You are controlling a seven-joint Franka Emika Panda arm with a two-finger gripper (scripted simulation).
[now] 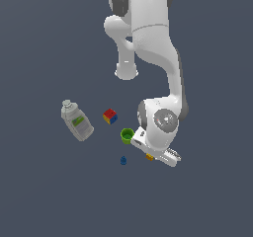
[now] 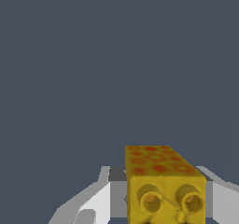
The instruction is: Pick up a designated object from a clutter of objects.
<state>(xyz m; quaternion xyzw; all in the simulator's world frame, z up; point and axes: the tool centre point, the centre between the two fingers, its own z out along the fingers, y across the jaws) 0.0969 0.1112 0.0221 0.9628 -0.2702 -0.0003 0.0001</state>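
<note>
The gripper [image 1: 154,155] sits low over the worktop [image 1: 44,191], just beside the green cup [image 1: 127,135] on the side toward the exterior view's right. Taking that cup as the landmark, the yellow brick [image 1: 149,157] lies just below and to the right of it in the exterior view, mostly hidden under the white hand of the arm, with only a small orange-yellow corner showing.

In the wrist view the yellow brick [image 2: 163,183] fills the space between the two pale fingers [image 2: 91,204], its studded end facing the camera and its red-speckled top running away from it. One finger is close against the brick's side with no visible gap; the other finger is close against the opposite side, though actual contact cannot be made out. So the jaws are parted about as wide as the brick and straddle it, and whether they have closed firmly on it cannot be told.

The multicoloured cube [image 1: 110,116] rests near the green cup, up and to the exterior view's left of it. The tiny blue piece [image 1: 123,160] lies near the cup, below it. The clear bottle [image 1: 76,121] with its green label lies on its side, well apart from the cup toward the exterior view's left.
</note>
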